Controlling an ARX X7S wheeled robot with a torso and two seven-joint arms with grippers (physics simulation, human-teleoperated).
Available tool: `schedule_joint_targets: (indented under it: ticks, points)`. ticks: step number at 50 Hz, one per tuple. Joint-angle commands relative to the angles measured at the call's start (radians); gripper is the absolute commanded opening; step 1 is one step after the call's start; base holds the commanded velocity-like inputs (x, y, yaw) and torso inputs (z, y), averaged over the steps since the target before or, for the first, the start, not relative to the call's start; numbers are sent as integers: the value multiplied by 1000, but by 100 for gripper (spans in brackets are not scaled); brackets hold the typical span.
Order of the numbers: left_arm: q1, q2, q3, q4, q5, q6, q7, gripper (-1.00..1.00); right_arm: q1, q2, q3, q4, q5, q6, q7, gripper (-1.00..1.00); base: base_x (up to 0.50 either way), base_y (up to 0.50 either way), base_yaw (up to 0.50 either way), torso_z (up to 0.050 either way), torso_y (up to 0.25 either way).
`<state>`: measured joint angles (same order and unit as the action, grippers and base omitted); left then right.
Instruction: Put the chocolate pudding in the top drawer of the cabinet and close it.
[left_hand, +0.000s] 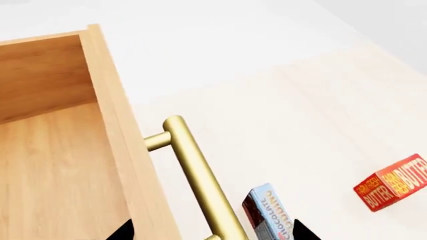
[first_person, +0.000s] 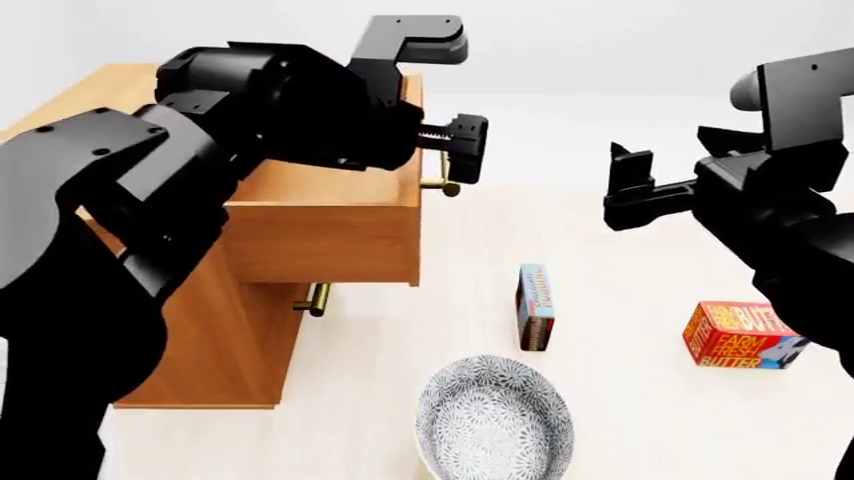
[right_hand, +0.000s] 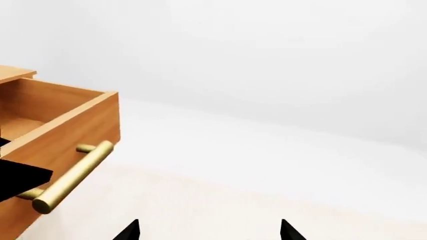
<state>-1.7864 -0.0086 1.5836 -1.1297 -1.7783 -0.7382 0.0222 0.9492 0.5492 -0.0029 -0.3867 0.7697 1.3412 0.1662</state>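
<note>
Two black arms hang over a pale bench (first_person: 627, 420) where the cabinet (first_person: 234, 340) stands at the left with its top drawer (first_person: 327, 235) pulled out. The drawer's inside, seen from the left wrist camera, is bare wood, and its brass bar handle (left_hand: 200, 177) juts from the front panel. The left gripper (first_person: 467, 150) is raised by the drawer's front top corner, close to the handle's near end; its jaws stand apart with nothing between them. The right gripper (first_person: 634, 185) is held in the air well off to the right, over the open bench, its jaws likewise parted and empty, pointed toward the drawer. The chocolate pudding (first_person: 535, 306) stands on a narrow edge on the bench, out in front of the drawer and apart from it, its light blue edge up, untouched by either arm. A red-orange "FARM FRESH BUTTER" box (first_person: 742, 336) lies farther right, well apart from the pudding. A patterned grey bowl (first_person: 494, 420) sits nearer the robot, just below the pudding in the head camera's picture. The lower drawer's smaller brass handle (first_person: 316, 298) shows beneath the open drawer, that drawer shut.
</note>
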Motion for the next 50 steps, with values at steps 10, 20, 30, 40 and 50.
schedule_joint_targets:
  ticks: [10, 20, 30, 40, 50]
  points:
    - [-11, 8, 5, 113, -124, 45, -20, 100, -33, 61, 34, -16, -105, -48, 119, 100, 0, 0, 0, 0, 0]
    - [-28, 8, 4, 148, -163, 60, -38, 100, -43, 68, 35, -15, -113, -64, 125, 100, 0, 0, 0, 0, 0]
    - [-43, 8, -1, 189, -202, 76, -43, 100, -54, 76, 47, -17, -108, -72, 123, 100, 0, 0, 0, 0, 1]
    - [-54, -2, -9, 218, -209, 84, -60, 100, -56, 77, 47, -18, -98, -70, 119, 100, 0, 0, 0, 0, 1]
    - [-95, -142, -35, 401, -186, 161, -203, 100, -53, 71, 36, -14, -94, -75, 117, 100, 0, 0, 0, 0, 0]
